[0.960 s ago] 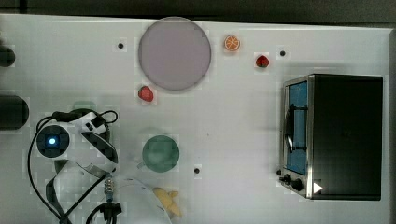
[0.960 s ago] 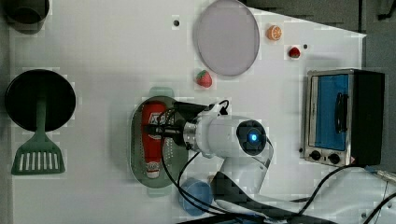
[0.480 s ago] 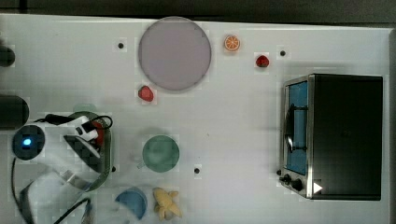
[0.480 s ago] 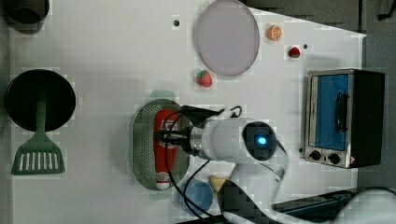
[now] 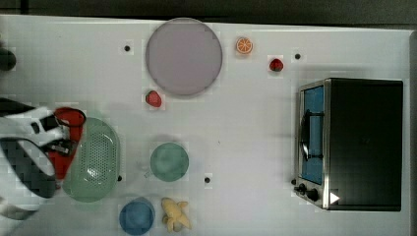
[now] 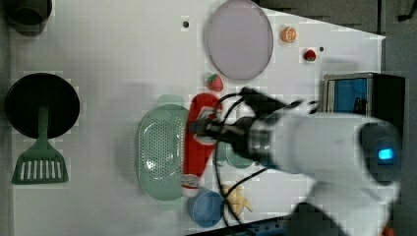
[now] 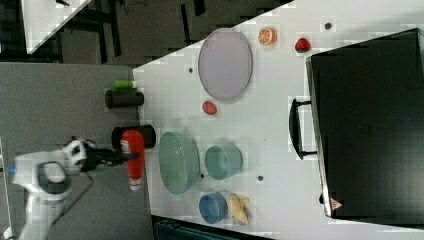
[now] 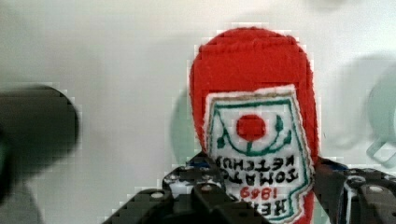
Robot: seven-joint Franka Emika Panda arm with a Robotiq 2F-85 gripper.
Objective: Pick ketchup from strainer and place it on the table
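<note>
White table (image 5: pixel 255 128) spreads beneath everything. Nearest the wrist camera, the gripper (image 8: pixel 261 186) is clenched on the ketchup (image 8: pixel 254 116), which hangs lifted clear of the strainer (image 6: pixel 160 152), at three o'clock of it in the left view. Farther off, at two o'clock, lies a grey-lilac plate (image 6: pixel 239 39).

Robot arm (image 6: pixel 319 147): glossy white rounded casing, silver band before a black wrist section, glowing blue indicator light at frame right, looping black cables, black gripper (image 6: pixel 199 129).
</note>
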